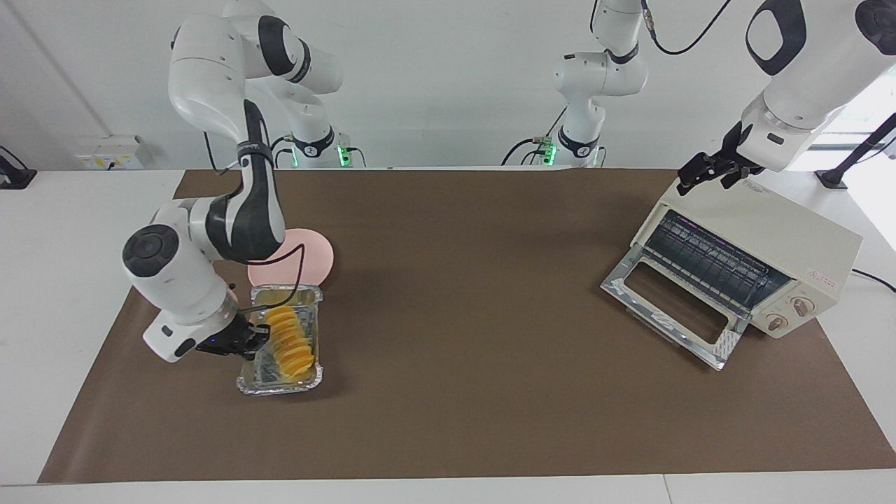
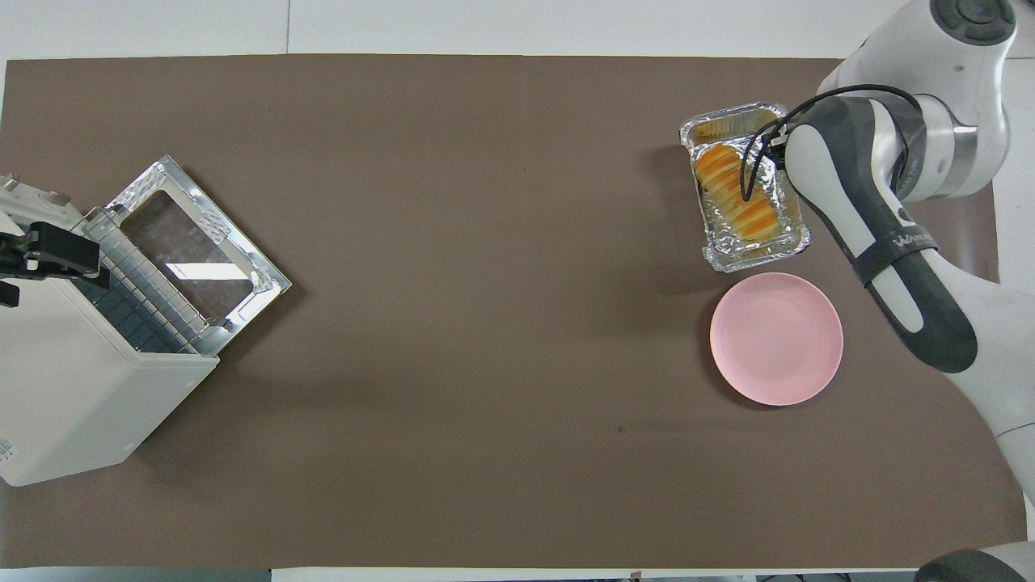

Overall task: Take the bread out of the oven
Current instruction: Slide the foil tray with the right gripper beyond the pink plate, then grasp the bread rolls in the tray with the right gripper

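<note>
Two white Franka arms with dark grey joint panels

Rounded glossy white shells carry black-grey inlays and round dark joint caps; thin black cables loop along the forearms; green lights glow at both bases; each end effector is black.

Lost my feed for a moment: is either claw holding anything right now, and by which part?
Right claw is at the foil tray's rim beside the bread; a grip cannot be confirmed. Left claw, over the oven, holds nothing.

Open brown mat (image 1: 455, 294) between foil tray (image 1: 246, 381) and oven (image 1: 763, 234)'s dropped door (image 1: 672, 308).
</note>
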Controlling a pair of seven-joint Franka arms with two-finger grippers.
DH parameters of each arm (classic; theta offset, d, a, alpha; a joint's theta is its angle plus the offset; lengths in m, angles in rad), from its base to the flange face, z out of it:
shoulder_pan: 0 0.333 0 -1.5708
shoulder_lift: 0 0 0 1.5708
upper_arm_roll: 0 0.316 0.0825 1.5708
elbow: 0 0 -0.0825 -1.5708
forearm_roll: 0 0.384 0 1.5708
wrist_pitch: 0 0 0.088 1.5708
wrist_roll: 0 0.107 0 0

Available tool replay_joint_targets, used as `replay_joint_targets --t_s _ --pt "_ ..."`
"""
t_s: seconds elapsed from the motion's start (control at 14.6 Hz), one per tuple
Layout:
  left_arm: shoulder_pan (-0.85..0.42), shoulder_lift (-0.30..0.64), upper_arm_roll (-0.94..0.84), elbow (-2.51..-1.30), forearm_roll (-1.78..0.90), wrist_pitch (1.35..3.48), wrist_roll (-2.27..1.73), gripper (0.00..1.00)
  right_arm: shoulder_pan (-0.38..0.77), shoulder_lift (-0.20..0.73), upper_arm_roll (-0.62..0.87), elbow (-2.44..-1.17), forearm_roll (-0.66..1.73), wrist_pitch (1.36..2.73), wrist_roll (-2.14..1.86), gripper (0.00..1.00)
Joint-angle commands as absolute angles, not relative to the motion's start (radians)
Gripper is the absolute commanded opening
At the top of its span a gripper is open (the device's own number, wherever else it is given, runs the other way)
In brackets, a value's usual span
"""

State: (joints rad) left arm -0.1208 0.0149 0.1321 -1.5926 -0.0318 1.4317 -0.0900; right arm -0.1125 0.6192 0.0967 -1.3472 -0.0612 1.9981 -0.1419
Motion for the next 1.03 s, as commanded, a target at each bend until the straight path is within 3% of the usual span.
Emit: replay_joint_targets --t_s 0.0,0.62,0.69,0.76,0.96 --pt "-0.112 -0.008 0.124 -1.615 -0.021 1.448 -0.086 1.0 -0.135 0.621 0.114 -1.381 -0.045 2.055 -0.178 0.0" --pt "-0.112 -0.008 0.124 -1.615 -0.02 1.448 -0.086 1.0 -0.155 0.669 0.112 -1.385 0.067 2.125 -0.176 0.0" --pt "-0.112 -0.008 0.124 -1.615 -0.021 1.448 -0.086 1.0 -0.15 0.667 0.112 -1.39 0.067 2.123 -0.173 0.62" --pt "-0.112 -0.008 0.124 -1.615 -0.021 1.448 -0.086 1.0 -0.152 0.664 0.112 -1.39 0.064 2.115 -0.17 1.0" --pt "-0.112 -0.008 0.124 -1.615 -0.021 1.448 -0.086 1.0 -0.141 0.62 0.107 -1.382 0.037 1.989 -0.167 1.0"
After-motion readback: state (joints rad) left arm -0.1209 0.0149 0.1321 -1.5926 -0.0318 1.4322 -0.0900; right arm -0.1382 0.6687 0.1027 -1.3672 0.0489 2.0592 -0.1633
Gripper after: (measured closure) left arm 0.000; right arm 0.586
